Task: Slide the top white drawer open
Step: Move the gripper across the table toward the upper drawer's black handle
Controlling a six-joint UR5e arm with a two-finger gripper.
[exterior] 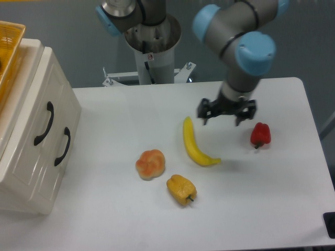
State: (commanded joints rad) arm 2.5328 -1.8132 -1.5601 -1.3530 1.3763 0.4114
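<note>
Over smooth white table [272,209], spread-fingered gripper [226,116] grasps nothing; panelled top white drawer [31,112] shut.

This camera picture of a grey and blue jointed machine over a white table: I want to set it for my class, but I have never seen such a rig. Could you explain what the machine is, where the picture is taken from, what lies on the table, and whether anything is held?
The machine is a robot arm, jointed like an elbow, bolted behind the table. At its tip is a black two-finger gripper, its "hand". It hangs open and holds nothing.

There is one picture, taken by a fixed camera looking down on the table from the front.

On the table lie toy-like foods: a banana, a red pepper, a yellow pepper and an orange pumpkin-shaped piece. At the left stands a cream-white cabinet with two drawers, each with a curved black handle. The top white drawer is shut. A yellow woven basket sits on top.

The gripper is near the banana and red pepper, far from the drawers.
</note>
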